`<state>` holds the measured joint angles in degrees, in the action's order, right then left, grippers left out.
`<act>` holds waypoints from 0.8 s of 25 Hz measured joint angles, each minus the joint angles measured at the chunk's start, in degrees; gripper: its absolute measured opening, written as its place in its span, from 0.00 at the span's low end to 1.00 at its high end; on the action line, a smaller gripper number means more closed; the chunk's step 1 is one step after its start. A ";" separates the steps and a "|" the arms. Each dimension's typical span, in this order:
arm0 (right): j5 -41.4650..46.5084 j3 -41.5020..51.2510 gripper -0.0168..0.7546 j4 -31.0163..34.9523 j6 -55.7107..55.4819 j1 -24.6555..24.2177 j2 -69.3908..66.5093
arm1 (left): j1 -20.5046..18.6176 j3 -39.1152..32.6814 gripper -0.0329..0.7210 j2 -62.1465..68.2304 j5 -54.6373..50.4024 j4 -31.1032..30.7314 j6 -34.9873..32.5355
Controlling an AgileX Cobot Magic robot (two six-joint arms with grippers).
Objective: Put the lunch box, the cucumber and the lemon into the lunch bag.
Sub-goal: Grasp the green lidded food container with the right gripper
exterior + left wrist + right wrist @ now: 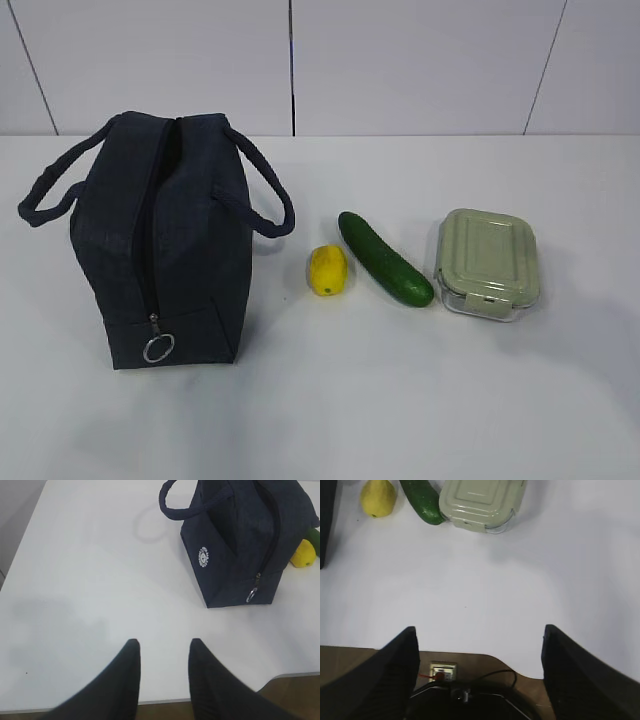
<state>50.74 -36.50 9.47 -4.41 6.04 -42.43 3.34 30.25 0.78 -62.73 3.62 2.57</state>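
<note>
We judge that nothing is packed yet, so the first job is the zipper. The dark navy fabric lunch bag point(160, 245) stands upright toward the table's left edge, its top slit barely parted and the silver ring pull point(158, 347) hanging low on the near end. We should spread that opening wide before lifting anything. The small yellow lemon point(327, 270), the long dark green cucumber point(384, 258) and the clear lunch box with its sage-green lid point(487, 264) lie in a row on the white table point(400, 400) to the bag's right. Our left gripper point(162, 652) hovers above the near edge with fingers narrowly parted and empty; our right gripper point(479, 640) hangs there too, fingers wide.
</note>
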 joint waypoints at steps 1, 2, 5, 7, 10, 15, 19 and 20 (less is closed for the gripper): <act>-1.22 0.00 0.78 1.58 0.00 0.00 -1.44 | 0.00 0.00 0.35 0.00 0.00 0.00 0.00; -2.64 0.00 0.78 3.29 0.00 0.00 -2.99 | 0.00 0.00 0.35 0.00 0.00 0.00 0.00; -6.80 0.00 0.78 9.33 2.09 0.00 -6.87 | 0.00 0.00 0.35 0.00 0.00 0.00 0.00; -8.87 0.00 0.78 14.05 4.71 0.00 -9.61 | 0.00 0.00 0.35 0.00 0.00 0.00 0.00; -10.72 0.00 0.78 23.00 10.47 0.00 -13.81 | 0.00 0.00 0.35 0.00 0.00 0.00 0.00; -9.41 -3.21 0.78 37.01 22.90 -0.10 -20.72 | 0.00 0.00 0.36 0.00 0.00 0.00 0.00; -4.22 -8.90 0.78 40.67 27.48 -1.35 -26.17 | 0.00 0.00 0.36 0.00 0.00 0.00 0.00; -3.02 -10.12 0.78 41.43 28.51 -2.21 -27.42 | 0.00 0.00 0.36 0.00 0.00 0.00 0.00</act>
<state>47.72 -46.61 50.90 24.10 3.83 -69.86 3.34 30.25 0.78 -62.73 3.62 2.57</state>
